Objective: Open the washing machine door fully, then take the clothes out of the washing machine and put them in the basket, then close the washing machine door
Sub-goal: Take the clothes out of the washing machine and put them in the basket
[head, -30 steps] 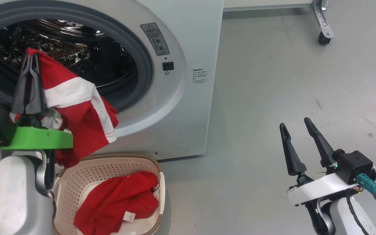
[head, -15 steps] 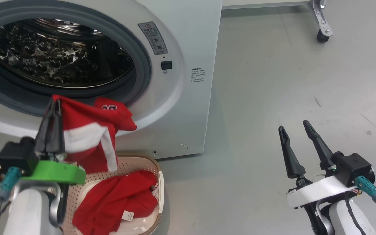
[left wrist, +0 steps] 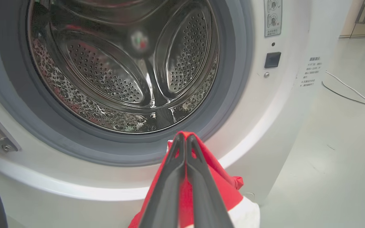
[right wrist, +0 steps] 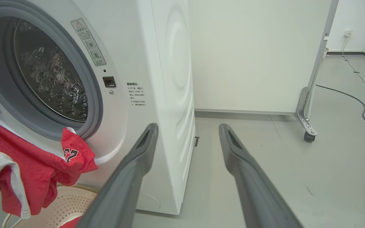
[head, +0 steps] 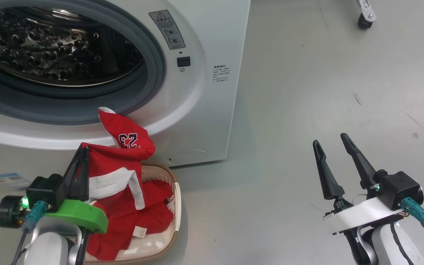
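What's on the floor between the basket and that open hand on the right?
Nothing: the head view shows bare grey floor between the basket and the right hand.

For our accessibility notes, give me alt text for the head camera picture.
The left gripper, fingers shut on red clothes, holds them over the cream basket before the open white washing machine. The right gripper is open and empty at lower right.

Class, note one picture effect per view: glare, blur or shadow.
Head view: soft shadow on the floor beside the washing machine. Left wrist view: glare glints off the steel drum. Right wrist view: the open right hand looks soft up close.
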### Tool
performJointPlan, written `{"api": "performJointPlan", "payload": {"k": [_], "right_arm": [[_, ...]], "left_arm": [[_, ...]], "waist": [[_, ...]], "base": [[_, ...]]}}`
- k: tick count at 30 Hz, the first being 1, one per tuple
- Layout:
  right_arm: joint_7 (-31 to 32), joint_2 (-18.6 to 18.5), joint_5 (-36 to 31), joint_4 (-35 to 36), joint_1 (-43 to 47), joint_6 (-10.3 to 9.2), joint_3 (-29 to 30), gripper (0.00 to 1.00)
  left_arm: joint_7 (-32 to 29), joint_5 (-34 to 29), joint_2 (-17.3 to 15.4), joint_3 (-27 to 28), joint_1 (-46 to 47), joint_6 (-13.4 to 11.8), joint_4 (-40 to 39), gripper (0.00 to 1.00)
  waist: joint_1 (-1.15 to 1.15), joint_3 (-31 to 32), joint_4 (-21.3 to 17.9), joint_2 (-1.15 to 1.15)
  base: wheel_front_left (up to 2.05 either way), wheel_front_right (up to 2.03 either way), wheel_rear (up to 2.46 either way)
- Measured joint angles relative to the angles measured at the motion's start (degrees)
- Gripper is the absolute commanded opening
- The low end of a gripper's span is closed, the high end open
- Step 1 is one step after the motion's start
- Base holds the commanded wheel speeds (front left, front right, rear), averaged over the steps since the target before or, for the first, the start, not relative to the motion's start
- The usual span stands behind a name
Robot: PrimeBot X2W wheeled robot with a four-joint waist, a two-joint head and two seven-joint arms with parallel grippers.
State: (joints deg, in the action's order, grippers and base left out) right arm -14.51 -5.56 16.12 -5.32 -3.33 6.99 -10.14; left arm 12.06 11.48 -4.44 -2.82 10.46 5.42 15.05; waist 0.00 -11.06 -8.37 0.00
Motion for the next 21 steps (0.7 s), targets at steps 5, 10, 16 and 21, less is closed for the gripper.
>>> {"api": "performJointPlan", "payload": {"k": [5,10,16,21], "right_arm": [[0.00,-0.32,-0.01,0.71,-0.47,0.00,-0.29,1.00],[0.00,-0.45,-0.01,1.19,-1.36,0.00,-0.66,1.00],[0.00,-0.47,0.04,1.63,-2.70,0.00,-0.73,1.00],[0.00,-0.49,0.48,2.09,-3.60,0.00,-0.70,1.00]], "left_arm": [[-0.54,-0.19,0.01,-0.58,0.01,0.00,1.64,0.00],[-1.47,-0.55,-0.01,-0.77,0.08,-0.01,3.77,0.00],[-2.48,-1.35,-0.47,-0.80,0.34,-0.14,6.30,0.00],[-3.61,-2.50,-1.23,-1.33,2.19,-0.15,7.92,0.00]], "waist": [[0.00,-2.34,-0.40,0.00],[0.00,-4.69,-0.87,0.00],[0.00,-7.75,-1.67,0.00],[0.00,-10.44,-2.53,0.00]], "base": [[0.00,0.00,0.00],[0.00,0.00,0.00],[0.00,0.00,0.00],[0.00,0.00,0.00]]}}
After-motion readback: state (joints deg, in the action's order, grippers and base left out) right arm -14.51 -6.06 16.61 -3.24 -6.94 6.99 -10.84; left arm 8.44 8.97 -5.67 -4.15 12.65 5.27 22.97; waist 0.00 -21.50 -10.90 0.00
